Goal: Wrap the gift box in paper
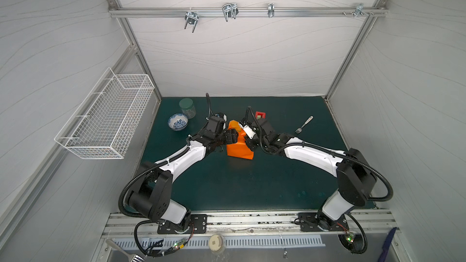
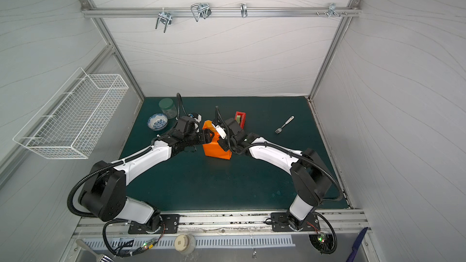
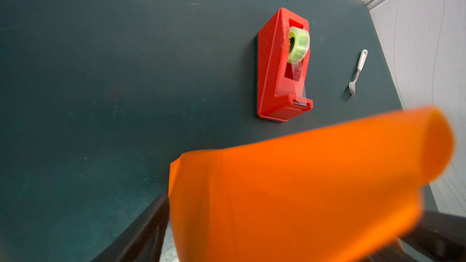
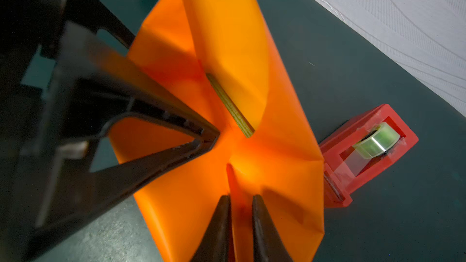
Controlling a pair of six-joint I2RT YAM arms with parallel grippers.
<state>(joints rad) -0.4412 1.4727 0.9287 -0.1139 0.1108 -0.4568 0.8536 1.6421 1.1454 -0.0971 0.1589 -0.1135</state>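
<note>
The gift box (image 4: 230,105) is standing on edge at the middle of the dark green mat (image 1: 252,185). It is showing only a yellow-green strip inside the orange paper (image 4: 227,34), which is wrapping it and flaring open at one end.

The left gripper (image 1: 232,137) is pointing at the package from its own side. Its jaws are standing wide and clasping the papered box, one finger on either side. The right gripper (image 4: 240,210) is facing it from the opposite side, its jaws nearly together and pinching a raised fold of the paper. Both forearms are angling inward, with the wrists close over the package.

Just beyond the right jaws a red tape dispenser (image 3: 282,71) is sitting near the paper's edge. Farther out on that side a fork (image 1: 303,124) is lying alone. Beyond the left jaws a patterned bowl (image 1: 178,121) and a green-lidded jar (image 1: 187,107) are standing side by side.

Between the jaws and the arm bases the mat is lying bare. White panels are enclosing it on three sides, and a wire basket (image 1: 106,119) is hanging on the left one.
</note>
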